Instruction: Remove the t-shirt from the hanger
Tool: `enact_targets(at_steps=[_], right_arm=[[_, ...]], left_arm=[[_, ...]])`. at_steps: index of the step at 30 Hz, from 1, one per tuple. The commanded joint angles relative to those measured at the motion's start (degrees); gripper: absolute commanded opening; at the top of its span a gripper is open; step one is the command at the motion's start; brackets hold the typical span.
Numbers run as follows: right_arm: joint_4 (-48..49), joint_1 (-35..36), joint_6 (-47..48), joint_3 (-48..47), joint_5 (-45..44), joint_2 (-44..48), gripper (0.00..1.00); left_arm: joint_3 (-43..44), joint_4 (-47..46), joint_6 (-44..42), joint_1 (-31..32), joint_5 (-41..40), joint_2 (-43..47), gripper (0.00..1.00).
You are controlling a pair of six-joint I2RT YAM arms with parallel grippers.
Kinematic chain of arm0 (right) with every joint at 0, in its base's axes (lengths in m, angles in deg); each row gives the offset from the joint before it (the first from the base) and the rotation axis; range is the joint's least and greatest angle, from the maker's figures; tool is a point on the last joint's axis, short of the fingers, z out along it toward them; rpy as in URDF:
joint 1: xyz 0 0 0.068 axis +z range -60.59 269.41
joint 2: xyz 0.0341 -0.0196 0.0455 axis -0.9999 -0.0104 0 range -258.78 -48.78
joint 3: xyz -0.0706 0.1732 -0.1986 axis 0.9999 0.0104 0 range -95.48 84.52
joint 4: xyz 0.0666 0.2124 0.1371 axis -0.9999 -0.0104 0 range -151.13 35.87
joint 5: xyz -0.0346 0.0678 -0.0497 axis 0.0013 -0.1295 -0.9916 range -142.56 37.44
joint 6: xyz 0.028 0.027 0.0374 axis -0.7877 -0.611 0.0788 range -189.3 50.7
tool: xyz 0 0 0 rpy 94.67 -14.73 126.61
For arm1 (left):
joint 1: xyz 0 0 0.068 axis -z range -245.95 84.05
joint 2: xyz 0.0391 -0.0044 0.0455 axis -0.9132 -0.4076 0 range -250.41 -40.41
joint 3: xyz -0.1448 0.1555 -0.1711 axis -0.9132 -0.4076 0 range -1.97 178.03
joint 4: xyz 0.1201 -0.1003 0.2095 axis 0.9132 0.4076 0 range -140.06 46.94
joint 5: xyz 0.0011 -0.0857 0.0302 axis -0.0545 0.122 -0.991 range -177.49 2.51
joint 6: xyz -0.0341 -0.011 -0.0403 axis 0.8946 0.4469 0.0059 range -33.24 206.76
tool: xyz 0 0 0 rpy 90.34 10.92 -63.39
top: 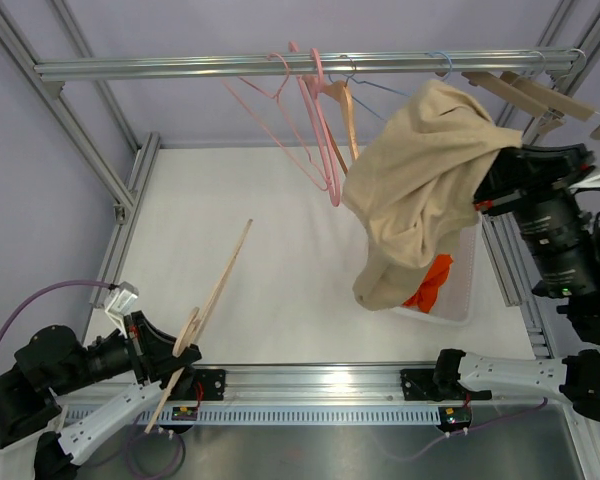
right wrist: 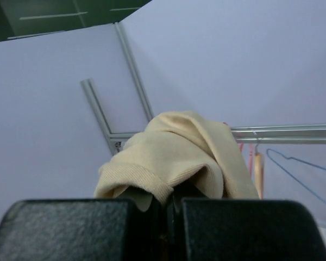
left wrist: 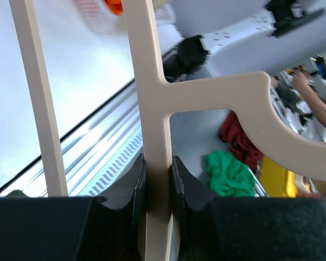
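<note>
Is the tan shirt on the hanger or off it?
Off. The t-shirt dangles from the right gripper; the left gripper holds the wooden hanger bare.

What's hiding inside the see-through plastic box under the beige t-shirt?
An orange cloth pokes out inside the see-through plastic box. The dangling beige t-shirt covers the rest, so anything else there is hidden.

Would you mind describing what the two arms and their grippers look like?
Both arms pair chunky black joint housings with white links: left arm, right arm. A purple cable loops from the left one. The left gripper and right gripper have blocky matte-black fingers.
</note>
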Motion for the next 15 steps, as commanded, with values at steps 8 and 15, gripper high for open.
enact_targets(at_steps=[8, 15], right_arm=[[-4.1, -4.0, 21.4, -9.6, -20.6, -8.5, 0.0], [-7.6, -21.3, 16.1, -6.7, -11.9, -8.1, 0.0]], left_arm=[[0.0, -7.6, 1.7, 0.4, -16.7, -1.4, 0.0], [-5.6, -14.0, 2.4, 0.3, -13.5, -1.3, 0.0]])
